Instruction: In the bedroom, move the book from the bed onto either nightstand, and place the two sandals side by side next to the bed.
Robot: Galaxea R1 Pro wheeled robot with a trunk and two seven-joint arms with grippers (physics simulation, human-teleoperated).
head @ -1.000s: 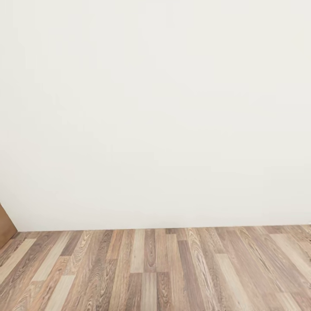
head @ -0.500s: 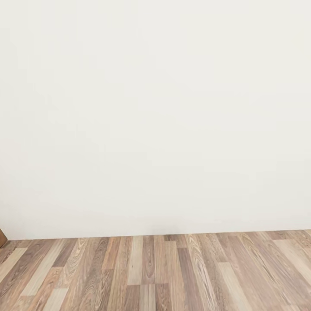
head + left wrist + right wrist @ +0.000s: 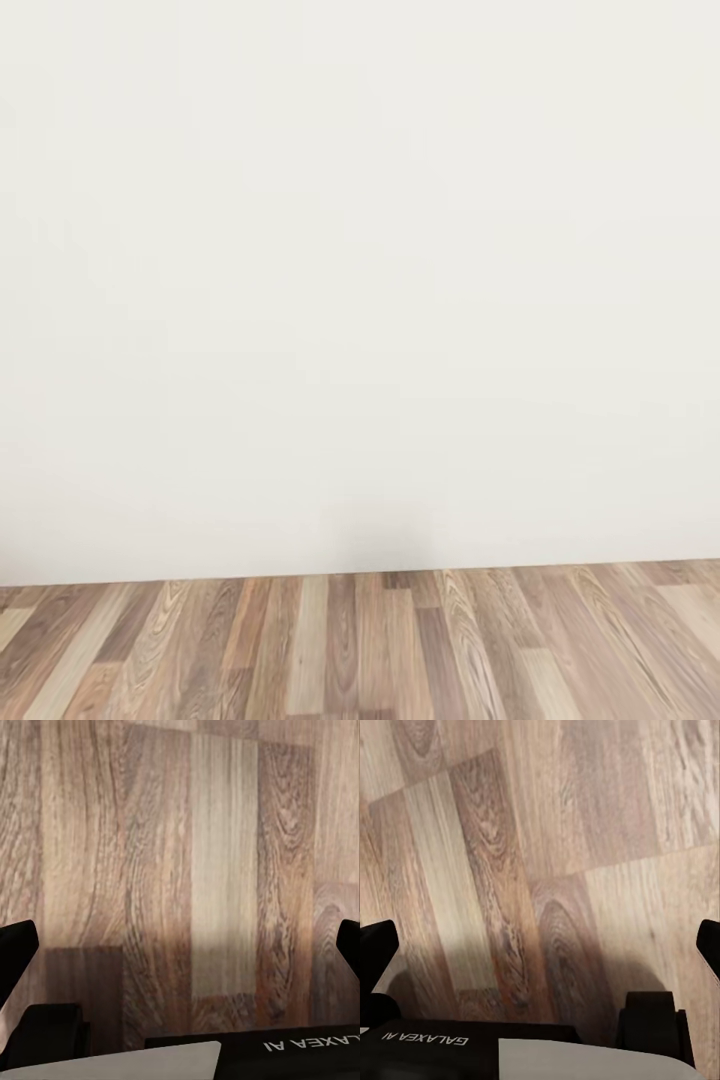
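A plain off-white wall point(image 3: 360, 280) stands above the floor point(image 3: 360, 650), whose planks mix light tan, grey-brown and dark brown wood grain.

Head view: faces a plain white wall point(image 3: 360, 280) head-on from close range; the wall takes the upper four-fifths of the frame, with a strip of wood-plank floor point(image 3: 360, 650) along the bottom edge.
Left wrist view: looks steeply down at the floor point(image 3: 187, 855) from near; dark finger tips sit at the left and right frame edges, robot bodywork along the bottom.
Right wrist view: looks steeply down at the floor point(image 3: 555, 832) from near, framed likewise.
Shared scene: plank flooring, though whether the patches overlap cannot be told.
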